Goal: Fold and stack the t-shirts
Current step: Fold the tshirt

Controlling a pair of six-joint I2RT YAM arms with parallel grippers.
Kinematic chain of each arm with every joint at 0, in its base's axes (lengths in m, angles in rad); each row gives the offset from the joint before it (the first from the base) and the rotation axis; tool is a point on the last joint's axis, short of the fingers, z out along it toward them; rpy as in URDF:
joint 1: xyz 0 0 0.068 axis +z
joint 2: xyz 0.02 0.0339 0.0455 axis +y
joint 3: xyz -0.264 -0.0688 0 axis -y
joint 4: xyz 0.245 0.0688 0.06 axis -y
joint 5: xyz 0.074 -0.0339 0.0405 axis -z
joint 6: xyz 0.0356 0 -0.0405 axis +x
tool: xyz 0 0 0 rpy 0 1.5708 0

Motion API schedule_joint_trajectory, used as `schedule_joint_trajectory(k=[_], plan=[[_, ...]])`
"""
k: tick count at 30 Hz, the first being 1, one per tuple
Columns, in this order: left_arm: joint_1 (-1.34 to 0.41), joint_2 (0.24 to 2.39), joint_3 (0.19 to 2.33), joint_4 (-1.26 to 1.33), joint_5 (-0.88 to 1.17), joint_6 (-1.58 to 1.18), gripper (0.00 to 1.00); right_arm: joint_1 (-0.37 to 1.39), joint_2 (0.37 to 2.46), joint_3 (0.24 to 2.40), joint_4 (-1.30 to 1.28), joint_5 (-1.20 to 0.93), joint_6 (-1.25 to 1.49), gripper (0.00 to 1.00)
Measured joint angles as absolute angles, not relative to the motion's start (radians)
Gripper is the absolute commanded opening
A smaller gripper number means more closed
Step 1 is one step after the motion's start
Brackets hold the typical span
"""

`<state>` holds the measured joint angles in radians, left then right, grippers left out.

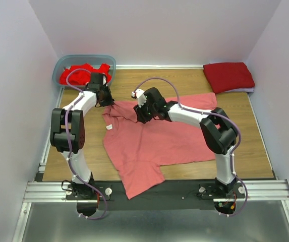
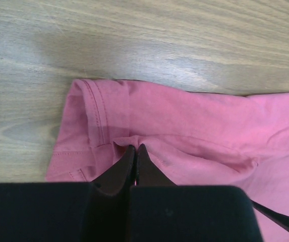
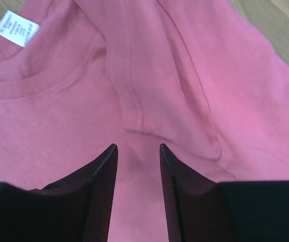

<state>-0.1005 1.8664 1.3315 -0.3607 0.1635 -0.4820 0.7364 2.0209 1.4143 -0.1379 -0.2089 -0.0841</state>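
salmon-pink tee [image 1: 154, 143] spread rumpled at centre; bright red tees [image 1: 81, 71] heaped far left; crimson tee [image 1: 229, 76] folded far right.

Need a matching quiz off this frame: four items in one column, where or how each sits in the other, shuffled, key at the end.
Column one
1. pink t-shirt
2. dark red t-shirt
3. bright red t-shirts
4. white label

Column two
A. folded, at the far right corner of the table
B. at the pink t-shirt's collar
C. spread out in the middle of the table
D. heaped in the tub at the far left corner

Pairs: 1-C, 2-A, 3-D, 4-B
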Motion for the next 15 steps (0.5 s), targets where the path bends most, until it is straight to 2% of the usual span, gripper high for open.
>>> schedule_joint_trajectory(k=[10, 15], plan=[[-0.101, 1.897, 1.332, -0.359, 0.148, -0.468, 0.00, 0.760, 2.109, 1.498, -0.105, -0.227, -0.126, 0.45], [-0.101, 1.898, 1.332, -0.353, 0.146, -0.467, 0.00, 0.764, 2.161, 1.508, -0.099, -0.236, -0.133, 0.38]])
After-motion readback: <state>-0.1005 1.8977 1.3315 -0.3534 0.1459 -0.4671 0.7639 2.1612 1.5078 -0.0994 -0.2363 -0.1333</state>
